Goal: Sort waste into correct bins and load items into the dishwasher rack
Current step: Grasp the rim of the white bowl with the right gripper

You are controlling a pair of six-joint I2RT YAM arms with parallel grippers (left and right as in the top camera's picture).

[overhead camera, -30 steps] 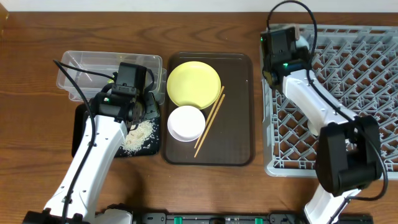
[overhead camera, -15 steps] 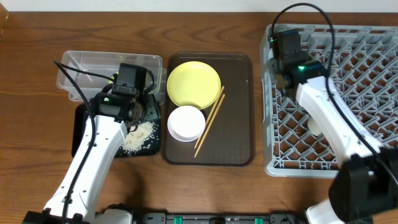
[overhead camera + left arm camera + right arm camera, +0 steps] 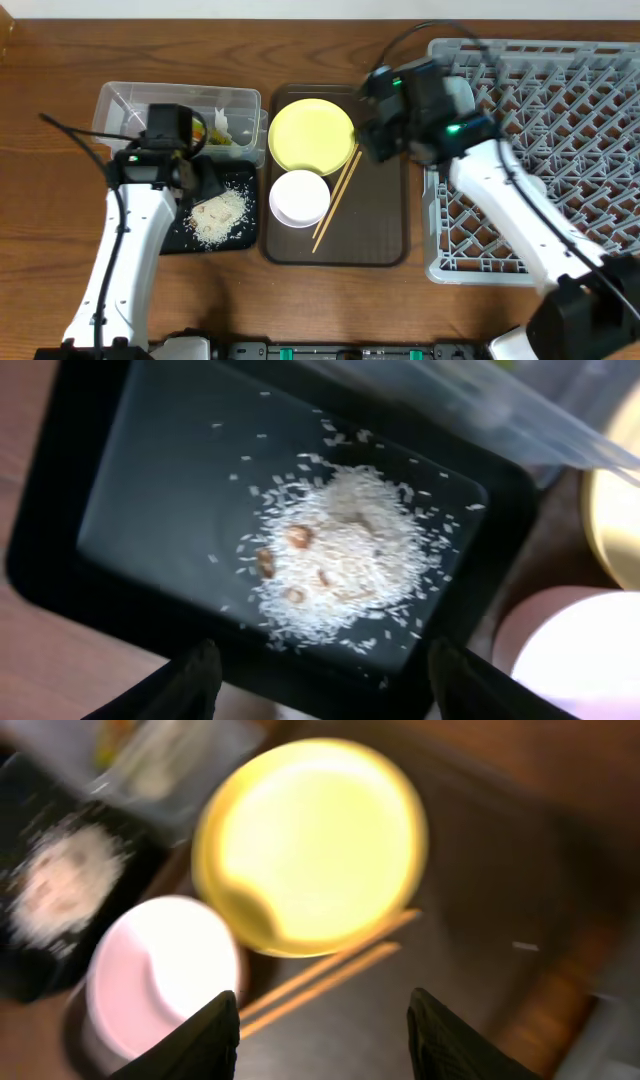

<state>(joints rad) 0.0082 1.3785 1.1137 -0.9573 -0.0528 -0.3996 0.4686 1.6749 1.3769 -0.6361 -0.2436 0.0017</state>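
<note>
The rice scraps (image 3: 218, 213) lie in a pile on the black tray (image 3: 172, 240), also seen in the left wrist view (image 3: 335, 560). The green-and-orange wrapper (image 3: 197, 135) and white tissue (image 3: 236, 124) lie in the clear tub (image 3: 125, 100). The yellow plate (image 3: 310, 135), white bowl (image 3: 298, 197) and chopsticks (image 3: 337, 195) sit on the brown serving tray (image 3: 385, 215). My left gripper (image 3: 195, 178) (image 3: 325, 680) is open and empty over the black tray. My right gripper (image 3: 378, 125) (image 3: 325, 1040) is open and empty above the chopsticks (image 3: 330, 970), near the plate (image 3: 310, 840) and bowl (image 3: 160, 980). The light-blue bowl and cup are partly visible in the rack.
The grey dishwasher rack (image 3: 570, 120) fills the right side; my right arm reaches out of it across its left rim. The brown tray lies between the bins and the rack. Bare wood table (image 3: 50, 200) shows at the left and front.
My right arm has swung left from the rack to above the brown tray, blurred. My left arm has shifted left, uncovering the wrapper, tissue and rice.
</note>
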